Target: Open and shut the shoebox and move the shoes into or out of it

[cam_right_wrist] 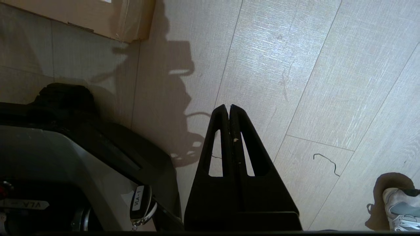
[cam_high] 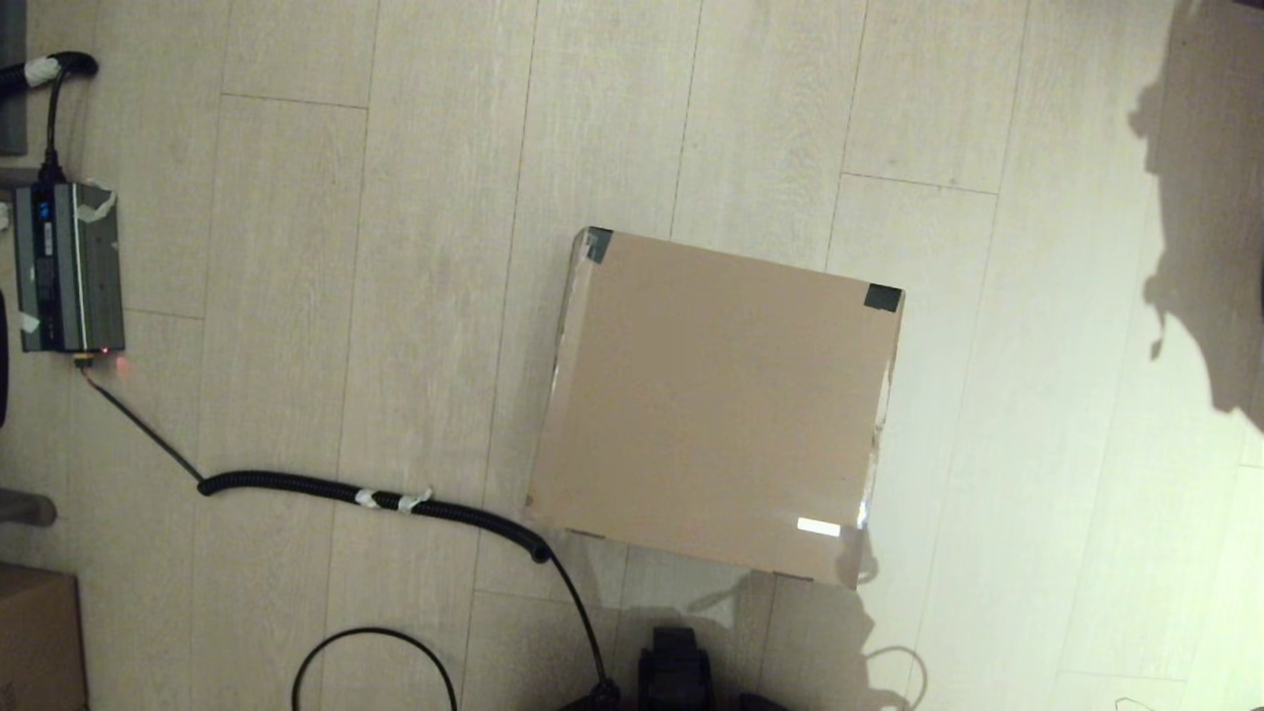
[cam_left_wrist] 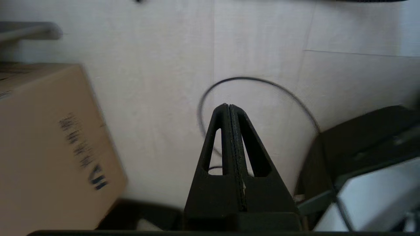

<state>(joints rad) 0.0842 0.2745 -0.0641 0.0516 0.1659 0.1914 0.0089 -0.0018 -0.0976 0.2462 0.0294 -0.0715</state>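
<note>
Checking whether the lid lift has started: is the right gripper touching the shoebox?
Apart. In the right wrist view the right gripper hangs shut over bare floor, and the shoebox shows only as a corner well away from it.

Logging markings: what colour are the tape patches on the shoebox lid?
Dark, near black tape patches on the brown shoebox; head view.

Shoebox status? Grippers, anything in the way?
Left gripper and right gripper shut, parked low, neither touching anything. Shoebox closed on floor. Coiled cable ends near its corner.
</note>
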